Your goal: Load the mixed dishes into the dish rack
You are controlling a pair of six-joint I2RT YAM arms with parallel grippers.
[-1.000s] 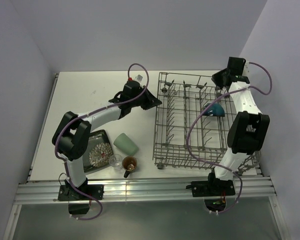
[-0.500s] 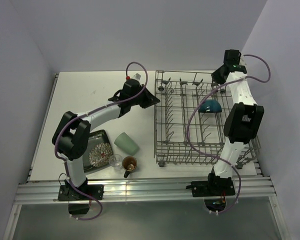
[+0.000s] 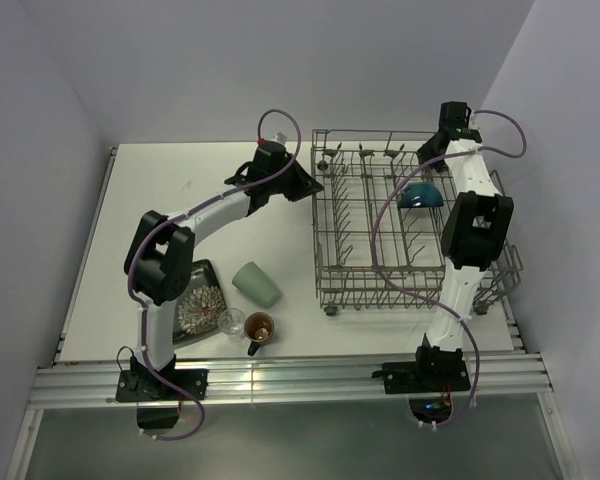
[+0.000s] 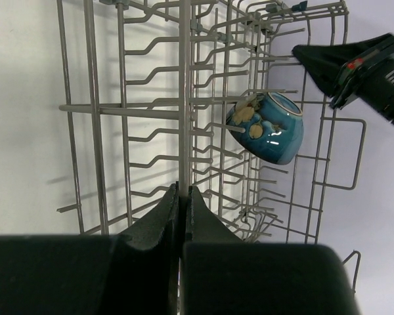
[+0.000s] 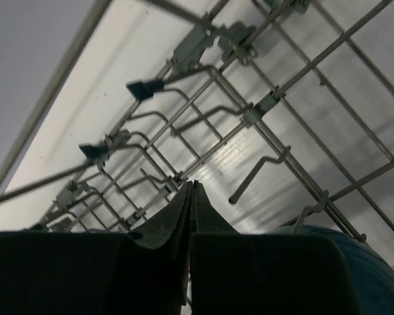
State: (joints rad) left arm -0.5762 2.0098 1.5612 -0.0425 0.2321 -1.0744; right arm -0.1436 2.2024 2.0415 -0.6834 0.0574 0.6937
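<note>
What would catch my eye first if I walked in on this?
The large grey wire dish rack fills the table's right half, with a glossy blue bowl tipped among its far tines. The left gripper is shut on a wire at its left edge. A pale green cup, brown mug, clear glass and square floral plate sit near left.

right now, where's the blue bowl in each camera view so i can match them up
top external: the blue bowl sits in the far right part of the dish rack, beside the right arm.
left wrist: the blue bowl is right of centre, tipped on its side among the tines.
right wrist: only a curved piece of the blue bowl shows, in the bottom right corner.
shared landmark: the dish rack, whose grey wires fill both wrist views.
</note>
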